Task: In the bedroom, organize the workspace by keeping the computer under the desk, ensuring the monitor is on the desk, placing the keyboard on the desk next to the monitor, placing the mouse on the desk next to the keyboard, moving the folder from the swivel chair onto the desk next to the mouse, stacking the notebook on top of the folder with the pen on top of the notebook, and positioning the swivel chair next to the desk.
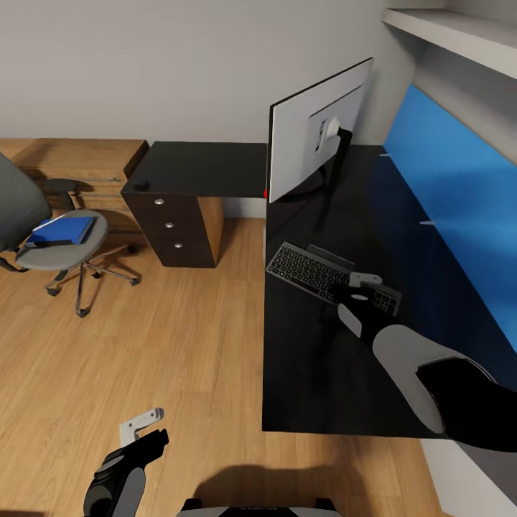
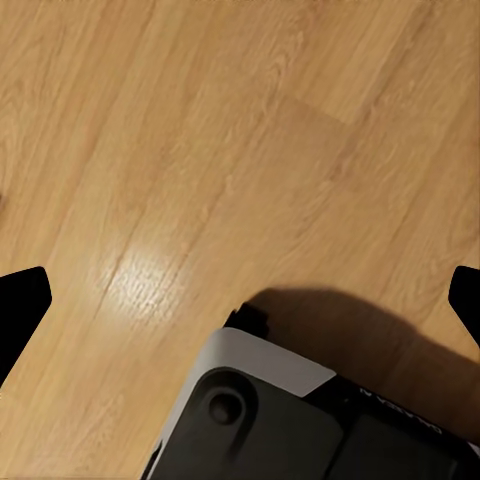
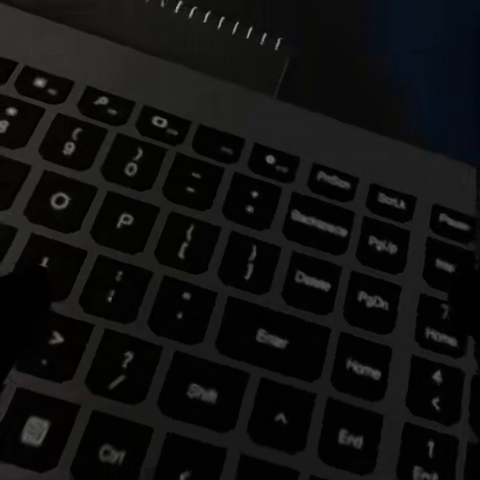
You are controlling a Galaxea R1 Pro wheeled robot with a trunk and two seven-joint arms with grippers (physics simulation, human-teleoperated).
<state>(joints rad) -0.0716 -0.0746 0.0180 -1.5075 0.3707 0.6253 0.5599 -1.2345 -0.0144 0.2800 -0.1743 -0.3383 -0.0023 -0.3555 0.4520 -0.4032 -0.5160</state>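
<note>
Keyboard [image 1: 327, 276] lies flat on the black desk [image 1: 316, 373], in front of the monitor [image 1: 319, 129], long axis angled across the desktop. Right gripper [image 1: 357, 287] sits over the keyboard's right end, directly above the keys. From the right wrist view the keys [image 3: 270, 335] show close up: Enter, Shift, Backspace, Delete, Home, End all legible, so the gripper is right over that block, very near the surface. Contact or not: can't tell. Right jaw spread: can't tell either. The head view has the fingers foreshortened against the dark keyboard, and the wrist view only gives dark shapes at the picture's edges.

Monitor stands upright on the desk behind the keyboard, its back and stand toward the camera, screen edge near the desk's left edge.

Swivel chair [image 1: 43, 237] is well apart from the desk, out on the wood floor [image 1: 179, 345] at far left. Blue folder [image 1: 63, 231] lies flat on its seat, with a paler sheet edge showing at its top side; whether that's the notebook, can't tell.

Left gripper [image 1: 147, 431] hangs low over the floor, near the robot base [image 2: 300, 420], well away from the desk. Fingers spread wide: one fingertip [image 2: 20, 310] sits at each side edge of the left wrist view, only floorboards and part of the robot base between them.

Counts: one keyboard, one monitor, one chair, one folder, two grippers. Second black unit with three drawer knobs [image 1: 176, 222] butts against the desk's far left corner. Blue panel [image 1: 459, 215] runs along the wall side of the desk.
</note>
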